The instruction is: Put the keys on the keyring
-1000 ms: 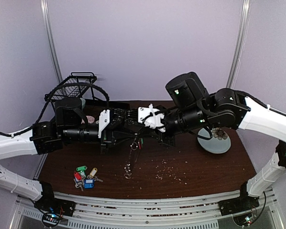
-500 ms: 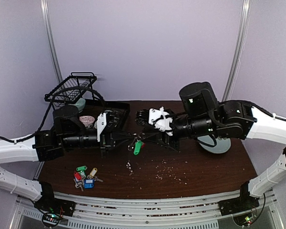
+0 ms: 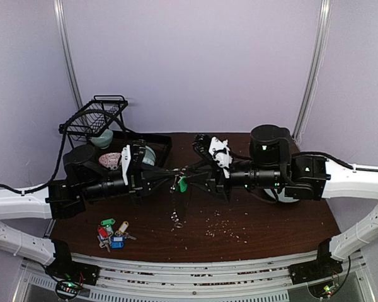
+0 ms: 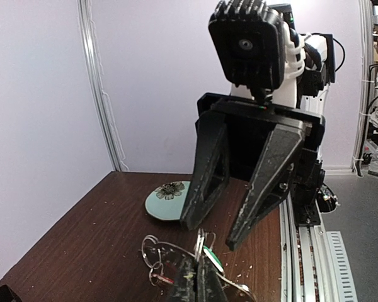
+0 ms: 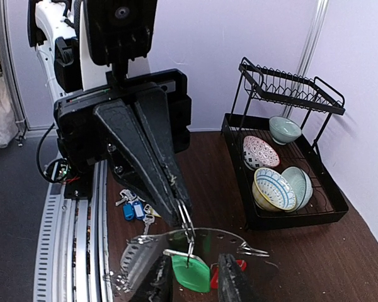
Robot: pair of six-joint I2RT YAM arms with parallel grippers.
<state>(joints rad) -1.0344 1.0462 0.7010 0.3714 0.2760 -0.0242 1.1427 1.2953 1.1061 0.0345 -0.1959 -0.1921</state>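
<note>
We see the left claw (image 5: 181, 212) pointing toward us, its two black fingers pressed together on a small wire ring at the rim of the keyring (image 5: 208, 236). Just below the left claw hangs a green-tagged key (image 5: 190, 274), with a red tag (image 5: 237, 265) to its right. Our right claw (image 5: 194, 284) sits beneath the left claw, fingers apart on either side of the green tag. Left of the left claw, loose keys (image 5: 132, 206) with blue tags lie on the tabletop (image 5: 208, 170). To its right stands a black dish rack (image 5: 288, 87) holding bowls (image 5: 274, 189).

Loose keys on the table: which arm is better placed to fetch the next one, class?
Likely right: the left claw is pinched shut on the keyring, holding it up, while the right claw has its jaws apart. The keys lie leftward, though.
</note>
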